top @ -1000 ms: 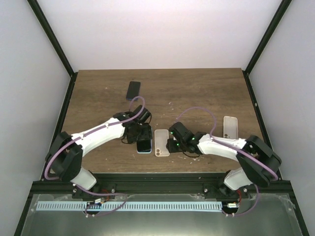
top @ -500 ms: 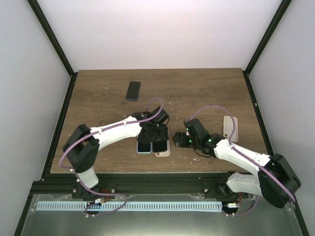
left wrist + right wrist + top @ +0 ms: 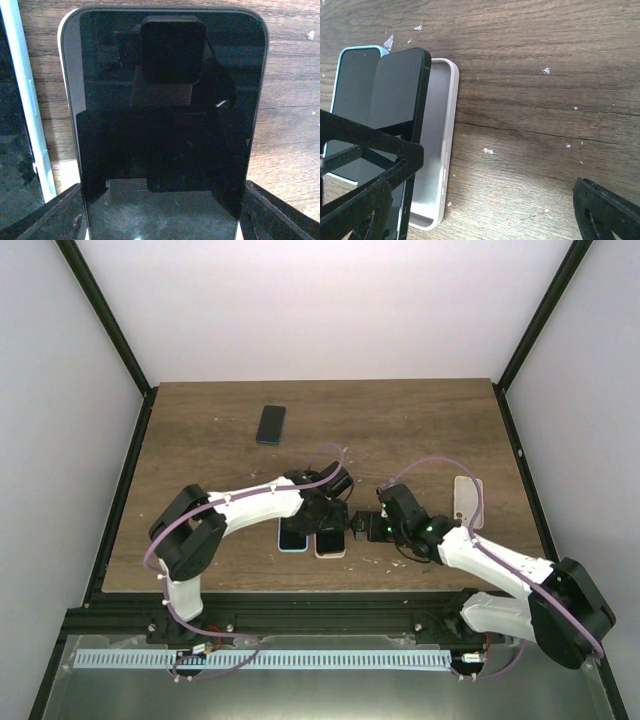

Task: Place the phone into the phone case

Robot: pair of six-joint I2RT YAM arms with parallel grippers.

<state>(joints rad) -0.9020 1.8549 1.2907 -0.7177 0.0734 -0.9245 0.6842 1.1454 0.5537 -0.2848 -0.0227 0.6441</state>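
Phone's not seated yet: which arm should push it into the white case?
Left. The left gripper grips the black phone over the white case; the right gripper sits open beside it, holding nothing.

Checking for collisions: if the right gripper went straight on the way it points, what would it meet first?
Probably the bare wooden table, just beside the white phone case; depth is unclear.

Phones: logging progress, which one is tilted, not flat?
The black phone in the left hand, angled into the white phone case; the others lie flat.
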